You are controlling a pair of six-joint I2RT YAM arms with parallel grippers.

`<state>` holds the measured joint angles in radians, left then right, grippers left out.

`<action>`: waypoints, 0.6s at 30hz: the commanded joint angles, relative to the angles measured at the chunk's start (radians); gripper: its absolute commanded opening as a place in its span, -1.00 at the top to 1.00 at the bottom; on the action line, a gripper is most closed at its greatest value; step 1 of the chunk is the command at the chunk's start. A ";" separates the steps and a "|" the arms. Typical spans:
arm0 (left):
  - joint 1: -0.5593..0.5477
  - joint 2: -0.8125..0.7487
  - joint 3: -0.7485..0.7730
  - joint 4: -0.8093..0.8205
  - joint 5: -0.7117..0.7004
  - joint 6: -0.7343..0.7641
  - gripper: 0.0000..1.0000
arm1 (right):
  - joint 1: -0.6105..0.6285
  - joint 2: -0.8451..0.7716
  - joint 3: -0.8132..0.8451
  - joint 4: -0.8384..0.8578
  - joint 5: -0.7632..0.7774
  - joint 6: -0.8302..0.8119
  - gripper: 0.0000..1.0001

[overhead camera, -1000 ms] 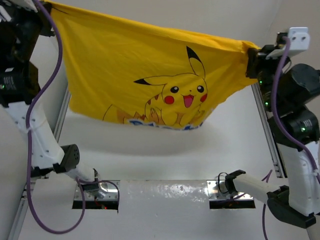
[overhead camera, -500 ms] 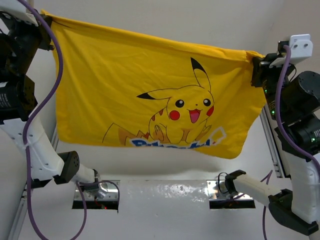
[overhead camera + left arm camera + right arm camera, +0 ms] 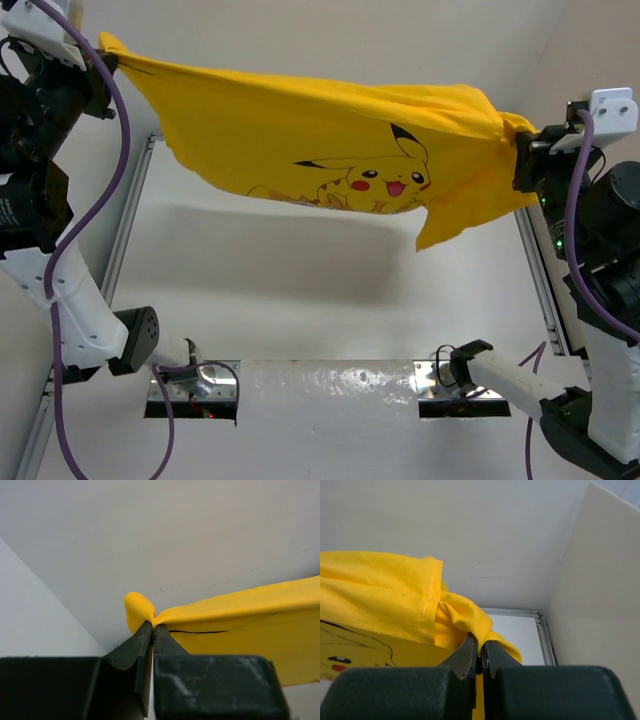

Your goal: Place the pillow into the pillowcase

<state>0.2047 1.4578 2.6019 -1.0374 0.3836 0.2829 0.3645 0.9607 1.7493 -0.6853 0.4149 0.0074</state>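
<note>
The left jaws are pinched shut on a bunched corner of the bright yellow thin-fabric pillowcase [image 3: 330, 130], at 10 o'clock seen from above; the right jaws clamp a thicker fold at 3 o'clock. Between them the case hangs stretched above the white table [image 3: 300, 290], one loose corner drooping toward 5 o'clock. The left bite looks thin — a pull apart could tug it free and drop the case. Each pinch seems to trap both layers, so the mouth may not open — no pillow is in view
</note>
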 commanded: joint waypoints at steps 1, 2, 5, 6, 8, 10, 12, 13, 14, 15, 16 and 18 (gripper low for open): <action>0.038 -0.050 0.064 0.111 -0.103 0.047 1.00 | -0.016 -0.036 0.058 0.009 0.111 -0.024 1.00; 0.038 -0.050 0.070 0.106 -0.107 0.048 1.00 | -0.016 -0.036 0.065 -0.012 0.108 -0.021 1.00; 0.038 -0.042 0.073 0.086 -0.103 0.053 1.00 | -0.016 -0.033 0.075 -0.036 0.110 -0.015 1.00; 0.036 -0.037 0.057 0.083 -0.100 0.055 1.00 | -0.016 -0.028 0.072 -0.037 0.117 -0.017 1.00; 0.038 -0.033 0.015 0.077 -0.089 0.056 1.00 | -0.016 -0.011 0.049 -0.051 0.133 -0.030 1.00; 0.036 -0.024 -0.099 0.092 -0.091 0.055 1.00 | -0.016 0.039 0.012 -0.065 0.134 -0.040 1.00; 0.038 -0.011 -0.248 0.109 -0.107 0.041 1.00 | -0.016 0.109 -0.031 -0.069 0.111 -0.040 1.00; 0.038 0.007 -0.294 0.125 -0.109 0.032 1.00 | -0.016 0.131 -0.098 -0.057 0.102 -0.041 1.00; 0.038 0.018 -0.381 0.132 -0.111 0.027 1.00 | -0.016 0.154 -0.140 -0.012 0.090 -0.041 1.00; 0.038 0.036 -0.428 0.137 -0.109 0.021 1.00 | -0.019 0.203 -0.180 0.019 0.082 -0.043 1.00; 0.038 0.047 -0.472 0.160 -0.104 0.019 1.00 | -0.024 0.232 -0.254 0.051 0.075 -0.038 1.00; 0.038 0.082 -0.624 0.195 -0.101 0.012 1.00 | -0.073 0.307 -0.301 0.131 0.000 -0.017 1.00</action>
<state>0.2119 1.4471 2.1147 -0.9524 0.3626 0.2977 0.3420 1.1458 1.5326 -0.6579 0.4156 -0.0006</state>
